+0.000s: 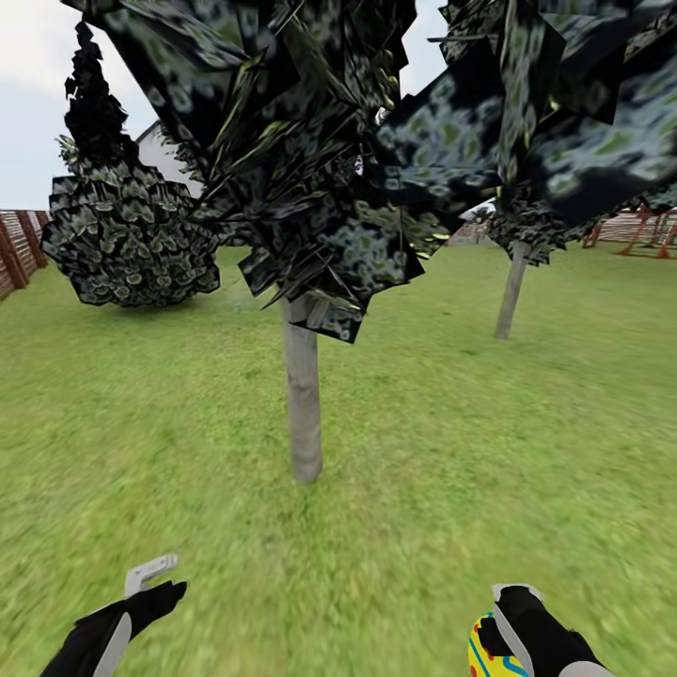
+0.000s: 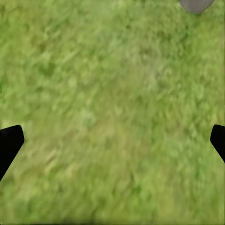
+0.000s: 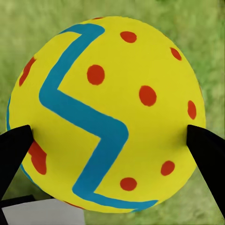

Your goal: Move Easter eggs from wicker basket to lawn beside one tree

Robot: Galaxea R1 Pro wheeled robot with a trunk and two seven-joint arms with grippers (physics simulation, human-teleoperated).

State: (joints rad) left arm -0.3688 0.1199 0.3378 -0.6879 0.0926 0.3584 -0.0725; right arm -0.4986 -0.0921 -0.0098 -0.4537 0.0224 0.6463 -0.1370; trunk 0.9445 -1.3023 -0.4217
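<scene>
A slim grey-trunked tree (image 1: pixel 303 395) stands on the lawn (image 1: pixel 141 423) straight ahead, its dark blocky crown overhead. My right gripper (image 1: pixel 508 630) at the lower right is shut on a yellow Easter egg (image 1: pixel 491 651) with a blue zigzag and red dots. In the right wrist view that Easter egg (image 3: pixel 105 112) sits between both black fingers (image 3: pixel 206 154) above grass. My left gripper (image 1: pixel 150 588) at the lower left is open and holds nothing; the left wrist view shows bare lawn (image 2: pixel 112 112) between its fingertips (image 2: pixel 9 143) and the tree's trunk base (image 2: pixel 196 4). The wicker basket is out of view.
A second slim-trunked tree (image 1: pixel 511 287) stands farther off to the right. A dark round bush (image 1: pixel 127 235) sits at the back left. Brown slat fence (image 1: pixel 19 246) runs along the left, with more fence (image 1: pixel 639 228) at the far right.
</scene>
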